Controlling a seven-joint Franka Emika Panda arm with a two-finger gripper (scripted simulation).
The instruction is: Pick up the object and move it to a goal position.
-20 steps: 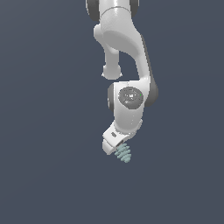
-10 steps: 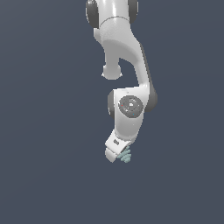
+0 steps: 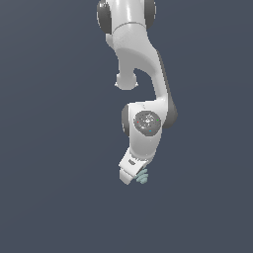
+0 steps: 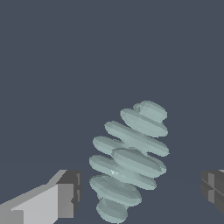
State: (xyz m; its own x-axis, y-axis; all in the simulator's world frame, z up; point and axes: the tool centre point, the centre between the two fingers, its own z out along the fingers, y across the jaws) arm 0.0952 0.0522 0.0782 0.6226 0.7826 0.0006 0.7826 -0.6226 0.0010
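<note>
The object [image 4: 129, 157] is a small pale teal-green piece with stacked ridged ribs. In the wrist view it lies between my two fingers, with a gap on each side. My gripper [image 4: 140, 190] is open; its left finger [image 4: 65, 192] and right finger [image 4: 214, 183] stand wide apart and touch nothing. In the exterior view the white hand [image 3: 131, 170] points down and covers part of the object [image 3: 143, 176], which peeks out at the exterior view's right of the fingertips.
Behind everything is a plain dark blue-grey ground [image 3: 49, 148]. The white arm [image 3: 141, 74] comes down from the top of the exterior view. No other objects and no goal marker show.
The hand has come down over the object, which has stayed about where it was. More of the object is now hidden behind the fingers. The fingers remain open.
</note>
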